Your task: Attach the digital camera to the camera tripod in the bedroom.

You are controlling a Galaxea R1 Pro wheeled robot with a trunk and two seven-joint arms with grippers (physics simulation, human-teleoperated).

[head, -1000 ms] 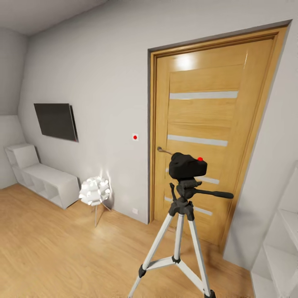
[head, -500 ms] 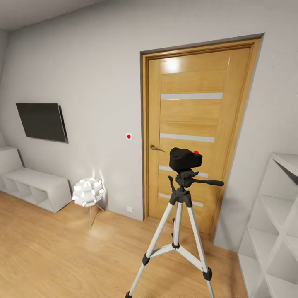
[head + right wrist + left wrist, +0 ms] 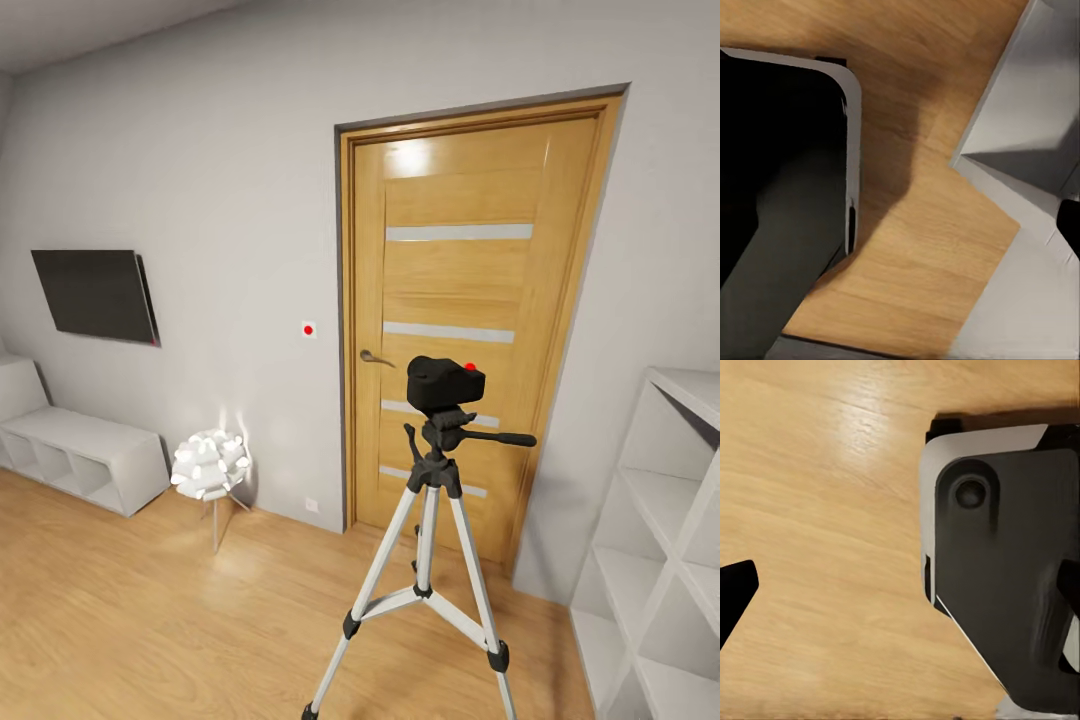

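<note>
1. Left gripper: two dark fingertips show at opposite edges of the left wrist view over wood plank floor (image 3: 825,495); the jaws are apart.
2. Right gripper: a dark fingertip (image 3: 1071,221) shows at the frame edge of the right wrist view; jaw state cannot be told.
3. Digital camera (image 3: 445,384) sits on top of the camera tripod (image 3: 430,540), red button up.
4. Tripod stands on the floor in front of the oak door (image 3: 465,300), legs spread, side handle pointing toward the white shelf unit (image 3: 660,540).
5. White flower-shaped lamp (image 3: 208,464) near the wall; wall-mounted dark screen (image 3: 95,295) above a low white cabinet (image 3: 85,455).
</note>
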